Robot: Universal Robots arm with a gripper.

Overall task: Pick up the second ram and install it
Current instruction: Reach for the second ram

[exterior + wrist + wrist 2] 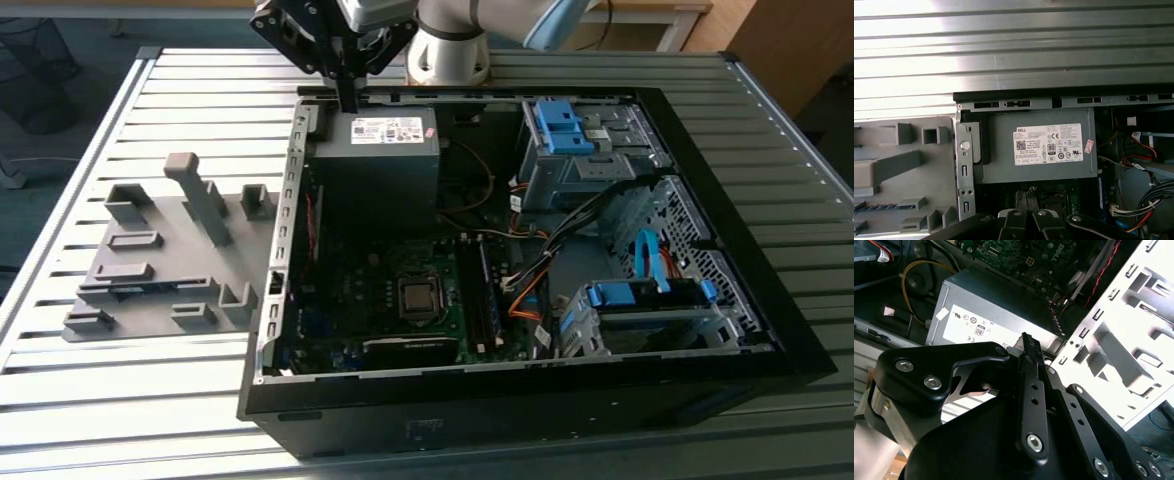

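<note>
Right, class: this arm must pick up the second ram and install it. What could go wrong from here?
The gripper hangs close over the power supply, beside the case wall; a low move could strike either. Loose cables lie beside the memory slots and might snag an insertion. The second ram seems to sit low in the grey fixture, so neighbouring blocks could obstruct a grasp.

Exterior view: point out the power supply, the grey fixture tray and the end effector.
power supply [391, 131], exterior view, on its labelled face.
grey fixture tray [167, 262], exterior view, on its bare base plate.
end effector [350, 100], exterior view, at its closed tips.
</note>
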